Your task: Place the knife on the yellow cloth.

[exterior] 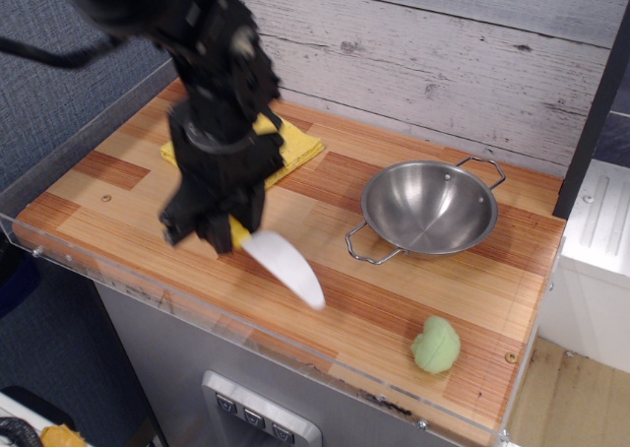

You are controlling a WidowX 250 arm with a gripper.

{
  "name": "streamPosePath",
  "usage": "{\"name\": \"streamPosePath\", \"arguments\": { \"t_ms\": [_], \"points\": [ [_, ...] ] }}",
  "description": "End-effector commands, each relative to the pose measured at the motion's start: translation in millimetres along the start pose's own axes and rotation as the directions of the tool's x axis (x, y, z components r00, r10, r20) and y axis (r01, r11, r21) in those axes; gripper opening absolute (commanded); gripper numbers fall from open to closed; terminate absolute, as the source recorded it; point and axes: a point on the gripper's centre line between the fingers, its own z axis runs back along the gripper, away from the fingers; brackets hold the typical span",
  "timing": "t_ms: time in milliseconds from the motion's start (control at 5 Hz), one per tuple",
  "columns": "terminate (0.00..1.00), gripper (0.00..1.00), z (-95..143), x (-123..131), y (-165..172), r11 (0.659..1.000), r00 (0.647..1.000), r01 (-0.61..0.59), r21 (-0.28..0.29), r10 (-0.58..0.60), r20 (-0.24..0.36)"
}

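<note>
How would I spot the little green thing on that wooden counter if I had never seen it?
Start at the wooden counter and find the shiny steel bowl on its right half. Nearer the front edge, apart from the bowl, sits a small green ball. It is the only green, fuzzy-looking lump there, far from the black arm.

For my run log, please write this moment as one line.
phase: carry | hand: shut on knife handle, lifted | yellow cloth: behind arm, nothing on it | steel bowl: right, untouched

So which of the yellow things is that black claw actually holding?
The small plastic knife: the black gripper grips its yellow handle, white blade sticking out. The folded yellow cloth lies apart, behind the arm.
</note>
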Motion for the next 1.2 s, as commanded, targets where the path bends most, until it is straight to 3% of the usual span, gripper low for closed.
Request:
{"name": "streamPosePath", "arguments": {
  "t_ms": [0,400,1000],
  "points": [
    [0.0,0.0,42.5,48.0,-15.1,0.992,0.996,-0.056,-0.11,0.063,0.065],
    [0.0,0.0,38.4,85.4,-45.0,0.986,0.992,-0.096,-0.139,0.106,0.067],
    [0.0,0.0,-16.8,111.5,-55.9,0.987,0.987,-0.146,-0.06,0.149,0.055]
  ]
}}
